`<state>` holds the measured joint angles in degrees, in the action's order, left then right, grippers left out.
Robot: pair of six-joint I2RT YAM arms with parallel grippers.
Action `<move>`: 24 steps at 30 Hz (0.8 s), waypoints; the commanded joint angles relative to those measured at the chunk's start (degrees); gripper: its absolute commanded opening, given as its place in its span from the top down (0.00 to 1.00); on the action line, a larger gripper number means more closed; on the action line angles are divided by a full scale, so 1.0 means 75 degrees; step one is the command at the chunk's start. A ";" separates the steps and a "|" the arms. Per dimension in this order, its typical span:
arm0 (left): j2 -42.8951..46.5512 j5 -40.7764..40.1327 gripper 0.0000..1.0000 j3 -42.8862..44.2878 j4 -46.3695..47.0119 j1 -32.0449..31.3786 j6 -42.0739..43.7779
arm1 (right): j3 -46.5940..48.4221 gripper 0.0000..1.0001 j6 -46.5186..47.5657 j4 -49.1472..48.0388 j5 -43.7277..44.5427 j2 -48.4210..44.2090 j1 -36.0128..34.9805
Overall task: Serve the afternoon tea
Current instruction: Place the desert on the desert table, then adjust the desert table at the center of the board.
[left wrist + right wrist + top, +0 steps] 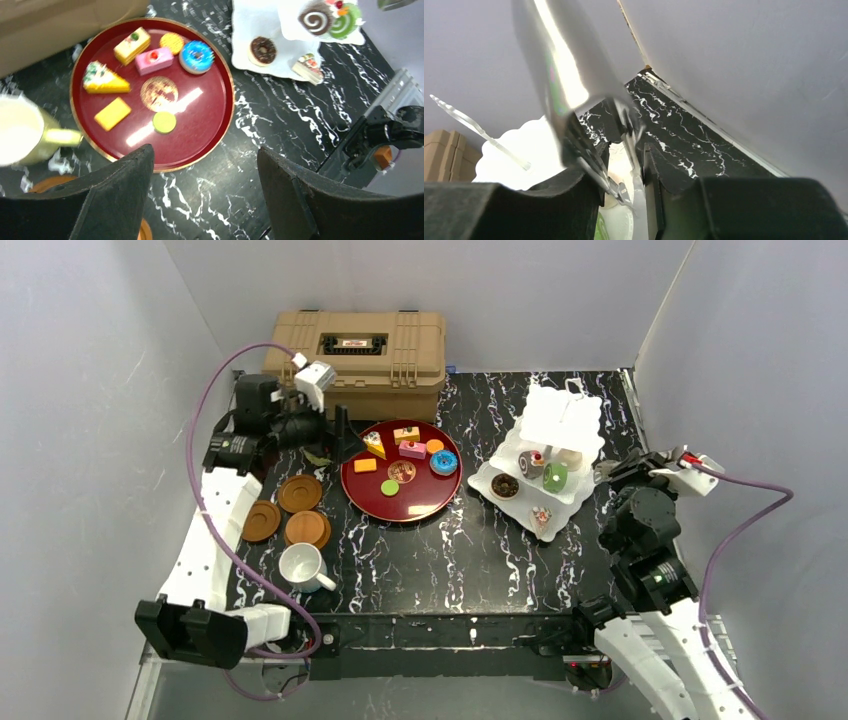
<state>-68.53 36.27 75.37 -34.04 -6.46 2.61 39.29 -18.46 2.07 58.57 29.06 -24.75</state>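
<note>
L gripper [205, 155] mostly open, nothing in it, at L edge of dark-red tray [210, 120]. Toy cakes [154, 60] + blue doughnut [196, 56] sit on tray. White 3-tier stand [560, 410] just R of tray, choc doughnut [263, 50] on its low tier. R gripper [621, 160] further R, pinching metal tongs [559, 75]. White mug [300, 565], saucers [300, 493], pale-yellow mug [20, 132] L of tray.

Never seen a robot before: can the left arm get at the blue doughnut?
Probably yes: the left gripper is open beside the red tray, and nothing covers the blue doughnut.
</note>
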 commanded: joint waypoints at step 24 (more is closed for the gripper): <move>-0.6623 -0.3627 0.10 0.7971 0.2057 -0.6610 0.1240 | 0.1652 0.69 0.0114 0.3165 -0.1663 -0.0653 0.0007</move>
<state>-122.26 15.20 140.40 -28.53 -54.39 10.52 48.62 -17.80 24.34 47.00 26.13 -24.75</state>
